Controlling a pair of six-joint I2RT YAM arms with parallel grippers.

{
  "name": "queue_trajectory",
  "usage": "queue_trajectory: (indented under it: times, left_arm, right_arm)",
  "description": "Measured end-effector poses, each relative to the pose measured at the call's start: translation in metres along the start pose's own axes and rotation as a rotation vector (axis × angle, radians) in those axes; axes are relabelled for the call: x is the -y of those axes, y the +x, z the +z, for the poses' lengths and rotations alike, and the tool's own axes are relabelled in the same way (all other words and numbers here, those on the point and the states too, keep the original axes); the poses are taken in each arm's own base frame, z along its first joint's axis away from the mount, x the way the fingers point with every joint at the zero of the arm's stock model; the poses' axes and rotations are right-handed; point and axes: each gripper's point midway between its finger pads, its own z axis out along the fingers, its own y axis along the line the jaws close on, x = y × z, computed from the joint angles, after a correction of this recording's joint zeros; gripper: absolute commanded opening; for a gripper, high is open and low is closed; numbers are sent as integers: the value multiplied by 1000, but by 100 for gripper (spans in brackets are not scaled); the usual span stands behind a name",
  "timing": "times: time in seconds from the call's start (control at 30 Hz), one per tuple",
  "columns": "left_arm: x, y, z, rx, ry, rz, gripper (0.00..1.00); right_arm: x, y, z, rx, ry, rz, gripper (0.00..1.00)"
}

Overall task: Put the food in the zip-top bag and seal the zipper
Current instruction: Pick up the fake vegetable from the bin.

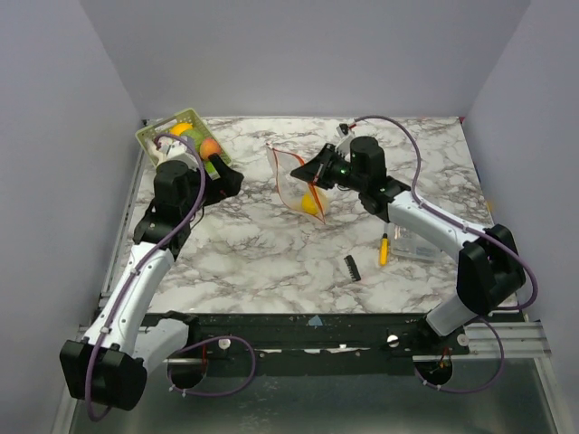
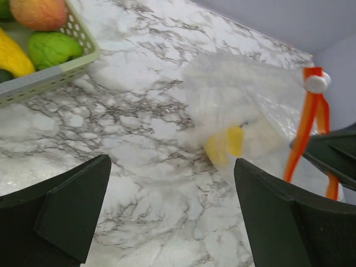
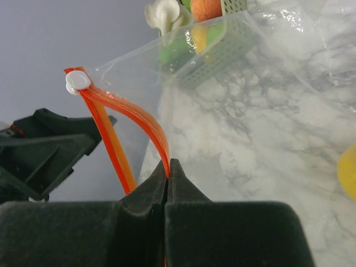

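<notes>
The zip-top bag lies mid-table, its mouth lifted, with a yellow food piece inside. My right gripper is shut on the red-orange zipper strip and holds it up; the white slider sits at the strip's far end. In the right wrist view the gripper pinches the strip between closed jaws. My left gripper is open and empty, high over the marble between the basket and the bag. More food, orange, green and yellow, lies in the basket.
The light green slotted basket stands at the back left corner. A yellow-handled screwdriver, a small black comb-like piece and a clear rigid box lie right of centre, near my right arm.
</notes>
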Motion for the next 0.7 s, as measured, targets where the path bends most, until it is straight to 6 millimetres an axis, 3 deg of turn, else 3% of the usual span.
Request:
queue_trajectory:
  times: [0.27, 0.57, 0.7]
  left_arm:
    - [-68, -21, 17, -18, -204, -52, 96]
    - [-157, -51, 61, -108, -486, -111, 96]
    - [-182, -61, 86, -169, -577, -66, 96]
  right_arm:
    - [11, 11, -1, -67, 16, -140, 1]
    - [22, 23, 2, -120, 23, -179, 1]
    - [23, 23, 2, -121, 22, -193, 1]
